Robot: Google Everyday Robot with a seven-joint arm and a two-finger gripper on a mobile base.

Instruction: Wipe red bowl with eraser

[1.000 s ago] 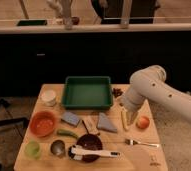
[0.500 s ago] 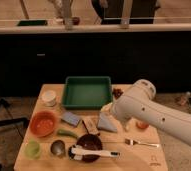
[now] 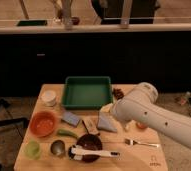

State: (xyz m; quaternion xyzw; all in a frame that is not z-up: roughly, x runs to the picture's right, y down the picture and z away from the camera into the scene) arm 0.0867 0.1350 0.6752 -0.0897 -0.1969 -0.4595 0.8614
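The red bowl (image 3: 43,123) sits at the left of the wooden table (image 3: 154,157), orange-red and shallow. The eraser (image 3: 90,126), a small tan block, lies near the table's middle, between a blue-grey pad (image 3: 70,118) and a grey triangular piece (image 3: 106,123). My gripper (image 3: 110,110) hangs at the end of the thick white arm (image 3: 149,112), just above the grey triangular piece and to the right of the eraser. The arm's white link largely hides it. It is well to the right of the red bowl.
A green tray (image 3: 88,92) stands at the back, a white cup (image 3: 49,97) to its left. At the front are a small green cup (image 3: 33,149), a metal spoon (image 3: 57,147), a maroon bowl (image 3: 89,142) with a white brush (image 3: 96,153), and a fork (image 3: 141,143).
The arm has swung left across the table, from the right side toward the middle. The gripper now hangs over the grey triangular piece. The objects on the table have not moved.
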